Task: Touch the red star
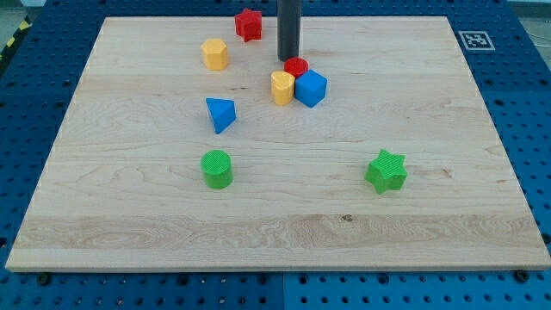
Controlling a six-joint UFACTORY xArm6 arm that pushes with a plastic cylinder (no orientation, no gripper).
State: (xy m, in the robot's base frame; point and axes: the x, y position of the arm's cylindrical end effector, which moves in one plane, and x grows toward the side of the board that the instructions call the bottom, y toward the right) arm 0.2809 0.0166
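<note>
On the wooden surface (129,215), the red star (249,24) sat near the view's top, apparently untouched. My tip (288,58) stood down to its right, just above a small red block (296,66), with a visible gap to the star. The rod carried no jaws, so their state could not be told; contact still seemed to remain.

One printed marker, no readable words

At the view's top right corner of the pale wooden board (482,129) sits a small white square tag with a black fiducial pattern (475,40), a machine-read code rather than letters. I can make out no digits or words in it. None of the coloured blocks carries any lettering, label or brand that I can read, nor does the blue perforated table (534,103) around the board.
</note>
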